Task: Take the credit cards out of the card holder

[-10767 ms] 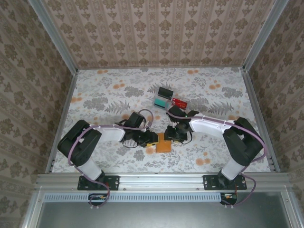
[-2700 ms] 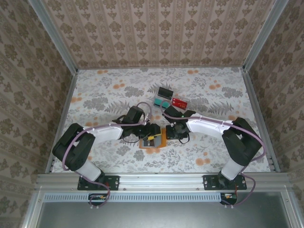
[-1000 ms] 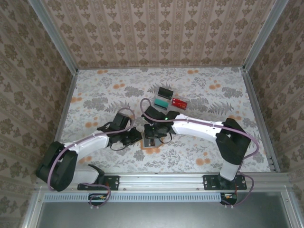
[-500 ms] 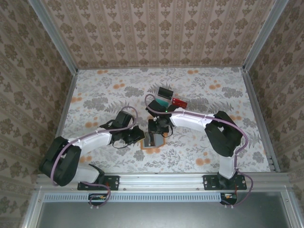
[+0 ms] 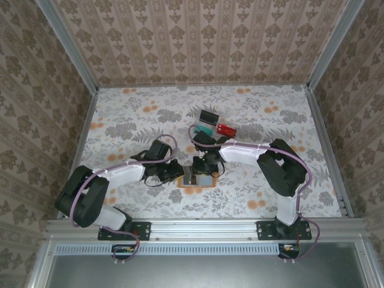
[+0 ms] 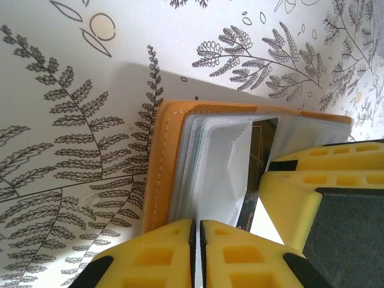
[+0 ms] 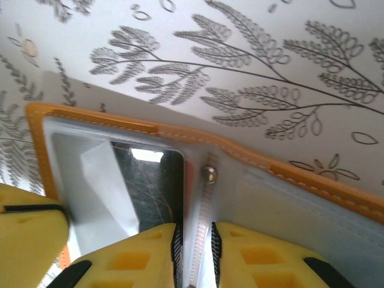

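The orange card holder [image 5: 193, 189] lies open on the flowered table between both grippers. My left gripper [image 5: 181, 174] is shut on a clear pocket leaf [image 6: 219, 162] at the holder's left half [image 6: 157, 156]. My right gripper [image 7: 195, 243] stands slightly open, its jaws either side of the ribbed spine strip [image 7: 205, 204] inside the holder [image 7: 288, 174]. A dark card [image 7: 153, 186] sits in a clear pocket, with a red sliver beside it. Farther back on the table lie a black card [image 5: 209, 116], a teal card [image 5: 204, 129] and a red card [image 5: 226, 129].
The right gripper's yellow fingers [image 6: 300, 198] crowd the left wrist view, and a left finger [image 7: 30, 234] shows in the right wrist view. Patterned walls with metal rails [image 5: 78, 138] box in the table on three sides.
My right gripper has shifted slightly left over the holder and its jaws have narrowed a little. My left gripper has moved slightly left, its jaws closing.
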